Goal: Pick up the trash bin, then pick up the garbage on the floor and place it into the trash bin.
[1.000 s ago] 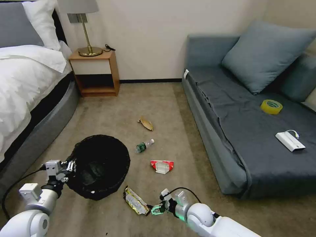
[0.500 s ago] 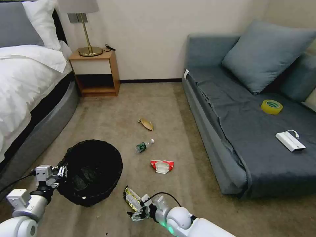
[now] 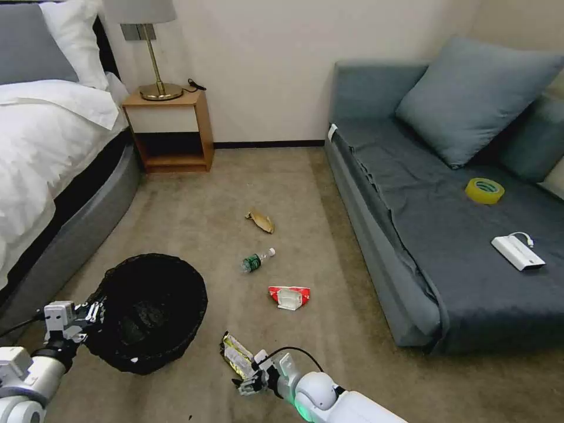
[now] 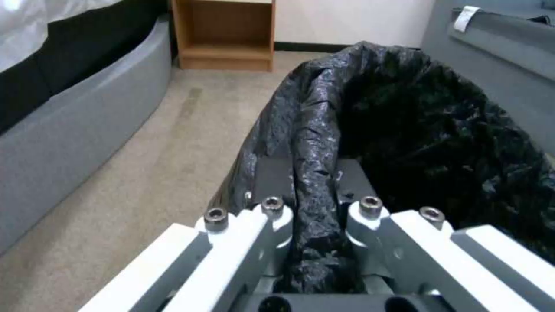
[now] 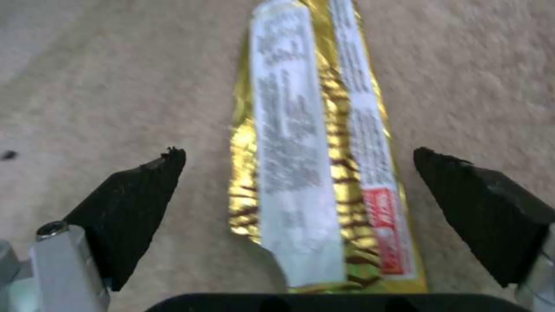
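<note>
Head view frames a bedroom floored in tan carpet, with a bed in white linen along the robot's left, a wooden nightstand bearing a brass lamp against the far wall, and a grey-blue sofa along the right. A large cushion, a yellow tape roll and a white box with a cable are seen lying on the sofa seat. The trash bin, round, black mesh and lined with a black bag, is held at its left rim by the left gripper; in the left wrist view the fingers are seen clamped on the folded liner and rim. Whether the bin is touching the carpet cannot be told. Litter is scattered over the carpet between the bin and the sofa: a tan curled scrap farthest off, a small clear bottle with a green label nearer, and a crushed red-and-white carton nearer again. A gold-yellow snack wrapper lies flat just beside the bin, closest to the robot. The right gripper is positioned low at the wrapper's near end; in the right wrist view its black pads are spread wide to either side of the wrapper, and nothing is grasped.
</note>
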Available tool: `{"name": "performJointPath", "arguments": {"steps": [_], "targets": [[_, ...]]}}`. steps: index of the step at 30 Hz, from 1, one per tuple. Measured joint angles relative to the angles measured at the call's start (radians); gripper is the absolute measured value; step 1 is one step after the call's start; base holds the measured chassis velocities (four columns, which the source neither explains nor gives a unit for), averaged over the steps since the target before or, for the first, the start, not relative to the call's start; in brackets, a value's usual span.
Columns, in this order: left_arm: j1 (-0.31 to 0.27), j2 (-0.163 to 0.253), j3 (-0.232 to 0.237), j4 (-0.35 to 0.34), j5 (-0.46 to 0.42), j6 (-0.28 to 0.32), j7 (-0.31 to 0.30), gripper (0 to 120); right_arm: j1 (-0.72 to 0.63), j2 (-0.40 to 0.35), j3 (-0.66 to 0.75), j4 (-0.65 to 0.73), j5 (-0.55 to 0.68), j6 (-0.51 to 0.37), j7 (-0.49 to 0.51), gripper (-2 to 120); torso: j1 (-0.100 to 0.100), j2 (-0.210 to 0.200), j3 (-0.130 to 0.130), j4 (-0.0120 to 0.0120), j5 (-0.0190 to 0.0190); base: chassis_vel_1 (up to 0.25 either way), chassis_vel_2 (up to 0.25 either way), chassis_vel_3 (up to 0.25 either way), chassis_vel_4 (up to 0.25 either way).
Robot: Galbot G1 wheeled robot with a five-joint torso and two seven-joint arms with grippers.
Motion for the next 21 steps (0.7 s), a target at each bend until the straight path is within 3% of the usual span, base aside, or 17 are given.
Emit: {"name": "performJointPath", "arguments": {"steps": [21], "targets": [[-0.013, -0.013, 0.000, 0.014, -0.001, -0.009, 0.003, 7, 0.003, 0.022, -0.019, -0.043, -0.021, 0.024, -0.009, 100, 0.000, 0.000, 0.000, -0.0001, 0.0001, 0.000, 0.000, 0.000, 0.000]]}}
